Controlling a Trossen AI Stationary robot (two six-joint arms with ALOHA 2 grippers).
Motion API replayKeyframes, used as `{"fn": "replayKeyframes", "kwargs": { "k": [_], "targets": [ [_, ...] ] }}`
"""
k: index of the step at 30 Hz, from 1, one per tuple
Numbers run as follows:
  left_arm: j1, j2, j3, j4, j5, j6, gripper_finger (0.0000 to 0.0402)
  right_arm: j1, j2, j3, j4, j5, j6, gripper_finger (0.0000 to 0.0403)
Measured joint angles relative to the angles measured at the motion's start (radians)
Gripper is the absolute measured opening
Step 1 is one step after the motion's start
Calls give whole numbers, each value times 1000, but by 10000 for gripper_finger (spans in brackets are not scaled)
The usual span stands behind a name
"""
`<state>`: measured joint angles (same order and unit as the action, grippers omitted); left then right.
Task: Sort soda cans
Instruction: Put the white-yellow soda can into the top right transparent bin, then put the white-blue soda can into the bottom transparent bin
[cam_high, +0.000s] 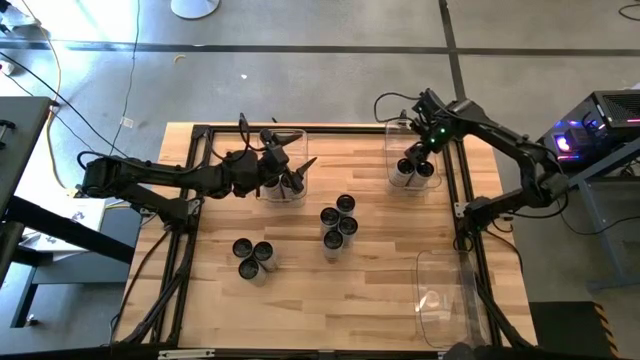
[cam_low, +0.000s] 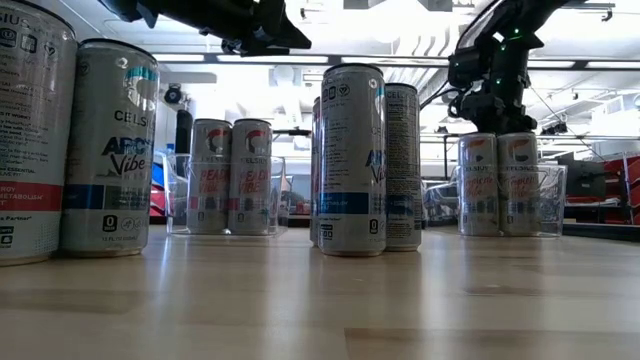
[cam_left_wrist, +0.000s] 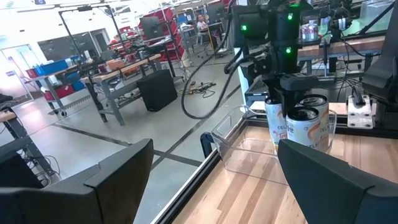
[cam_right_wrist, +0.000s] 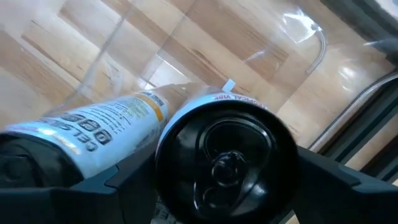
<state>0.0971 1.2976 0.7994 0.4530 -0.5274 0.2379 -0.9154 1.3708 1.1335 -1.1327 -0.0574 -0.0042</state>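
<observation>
The wooden surface (cam_high: 380, 285) carries three clear bins: one at upper centre-left (cam_high: 283, 165), one at upper right (cam_high: 412, 160) and an empty one at lower right (cam_high: 443, 295) of the high view. Loose soda cans stand in two clusters, four around the middle (cam_high: 338, 227) and three at lower left (cam_high: 252, 257); the rest are already binned. The step in hand looks like seating a can in the upper-right bin, and doing it well means lowering it straight, letting go only once its base is flat beside its neighbour (cam_low: 478, 184), then lifting clear without nudging either. The right arm reaches in from the right edge, elbow bent, wrist tipped steeply down over that bin, and the right gripper's (cam_right_wrist: 227, 163) jaws straddle the dark top of a can (cam_right_wrist: 225, 160), apparently clamped on it. The left arm stretches level across the upper left, the left gripper (cam_high: 293, 170) over its bin with jaws spread and nothing between them.
</observation>
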Motion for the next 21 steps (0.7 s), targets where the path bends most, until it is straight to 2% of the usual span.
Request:
{"fn": "replayKeyframes", "kwargs": {
  "k": [16, 21],
  "targets": [
    [0, 0, 0, -16, 0, -1, 339, 6, -6, 239, -147, 4, 8, 287],
    [-1, 0, 0, -29, 0, -1, 339, 70, -67, 293, -88, 4, 5, 287]
  ]
}}
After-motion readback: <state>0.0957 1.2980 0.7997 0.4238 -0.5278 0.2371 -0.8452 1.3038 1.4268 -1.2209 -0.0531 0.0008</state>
